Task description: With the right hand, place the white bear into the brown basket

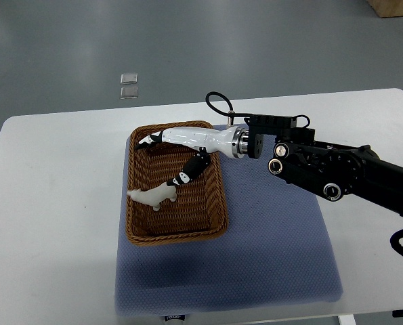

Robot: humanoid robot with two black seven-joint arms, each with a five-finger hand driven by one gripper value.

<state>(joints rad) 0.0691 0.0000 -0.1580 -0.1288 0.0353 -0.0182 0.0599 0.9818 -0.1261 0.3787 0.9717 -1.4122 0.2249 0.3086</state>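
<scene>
The brown wicker basket (177,235) sits on a blue mat. Inside it, against the left wall, lies the small white bear (150,196). My right hand (159,161) reaches over the basket from the right, its arm black and its palm white. The long fingers (149,140) stretch toward the basket's back left corner. The thumb (187,172) points down toward the bear, and its tip is at the bear's right end. The fingers are spread wide and do not close around the bear. I cannot tell whether the thumb tip touches it.
The blue mat (269,257) covers the middle of the white table (52,203). Two small clear squares (129,84) lie on the grey floor beyond the table. A wooden box corner (394,7) shows at the top right.
</scene>
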